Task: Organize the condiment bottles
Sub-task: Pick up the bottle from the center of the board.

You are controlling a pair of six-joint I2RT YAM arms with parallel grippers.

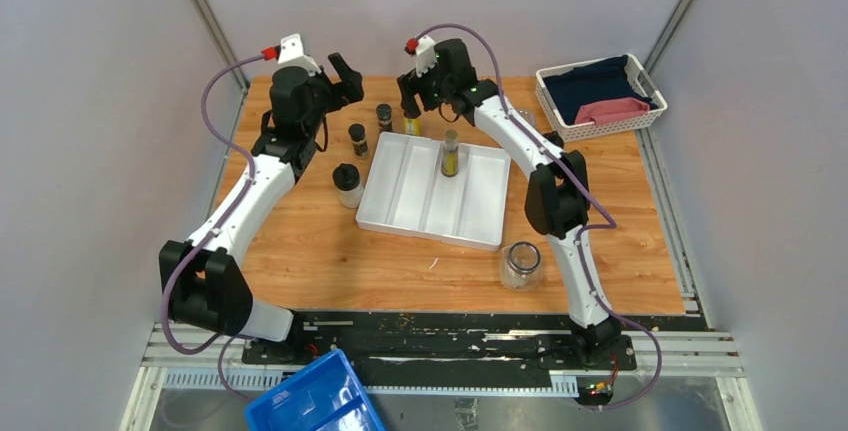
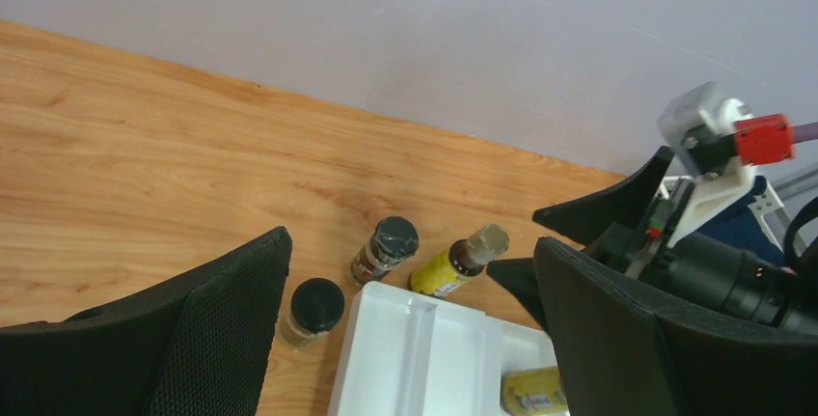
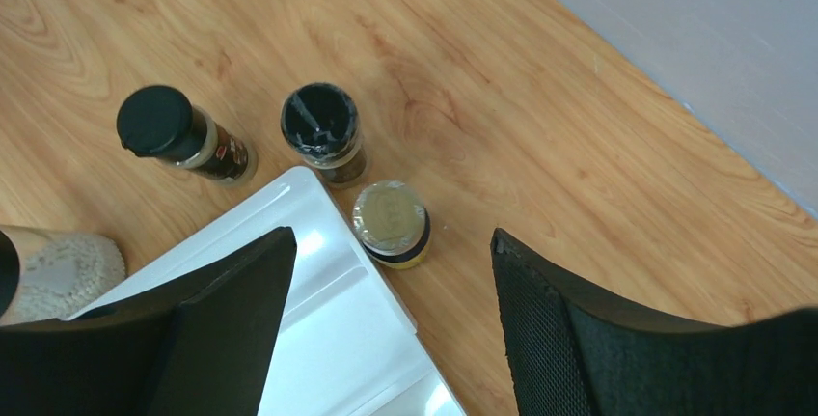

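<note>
A white divided tray point(image 1: 405, 196) lies mid-table with one slim yellow-labelled bottle point(image 1: 451, 156) upright in it. A second yellow-labelled bottle point(image 1: 411, 127) point(image 3: 390, 222) stands on the wood just behind the tray's far edge. My right gripper point(image 1: 410, 101) point(image 3: 391, 238) hovers open straight above it, apart from it. Left of that bottle stand two small dark-capped jars point(image 1: 384, 116) point(image 1: 358, 138), and a black-lidded clear jar point(image 1: 347, 184) stands by the tray's left side. My left gripper point(image 1: 345, 73) point(image 2: 413, 240) hangs open and holds nothing, high above the dark jars point(image 2: 386, 247) point(image 2: 313, 308).
A squat clear glass jar point(image 1: 521, 264) stands near the front right of the table, beside the right arm. A white basket point(image 1: 598, 96) with dark and pink cloths sits at the back right. A blue bin point(image 1: 315, 401) lies below the table's near edge.
</note>
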